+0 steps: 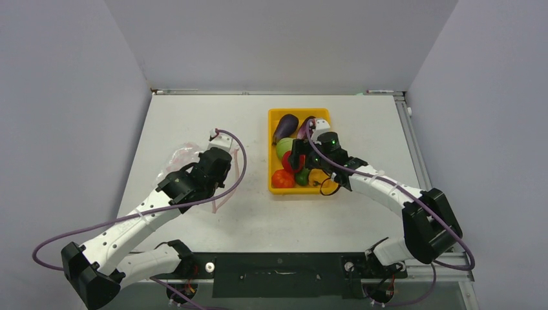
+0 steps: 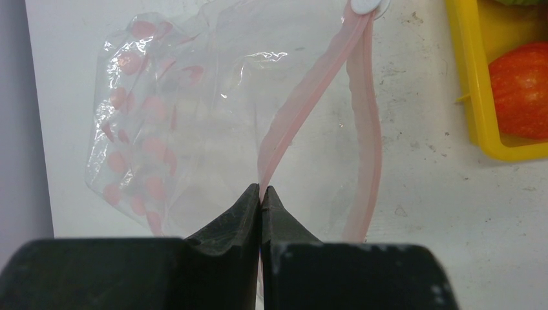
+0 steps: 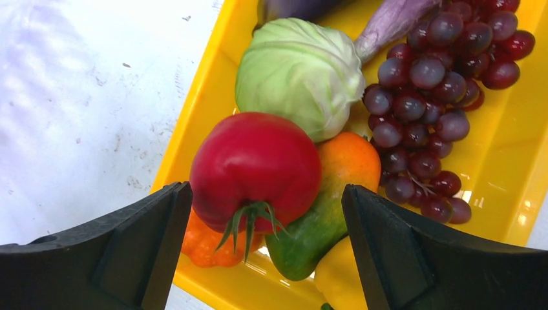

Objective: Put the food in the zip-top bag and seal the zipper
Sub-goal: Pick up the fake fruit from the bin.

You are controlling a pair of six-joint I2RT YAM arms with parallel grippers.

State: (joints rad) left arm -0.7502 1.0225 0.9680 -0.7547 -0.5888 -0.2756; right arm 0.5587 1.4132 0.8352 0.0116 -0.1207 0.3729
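From above, your bag (image 1: 187,158) lies on the worktop (image 1: 194,116), left of the tray (image 1: 278,117). Left wrist: your left end effector (image 2: 261,192) pinches the zipper (image 2: 304,103). Right wrist: your right end effector (image 3: 265,190) is wide open, with the tomato (image 3: 252,158) between its fingers.

Top view: right gripper (image 1: 298,161) & wrist cover mid yellow tray (image 1: 316,115), whatever's under them hidden; left gripper (image 1: 218,160) blocks much of zip-top bag (image 1: 184,155). L wrist view: tray cut off at right edge, zipper (image 2: 305,110) runs out top edge. R wrist view: eggplant (image 3: 294,8) cropped at top, grapes (image 3: 426,97) at upper right, yellow pepper (image 3: 333,278) at bottom; orange piece (image 3: 207,248) mostly under tomato (image 3: 255,168).
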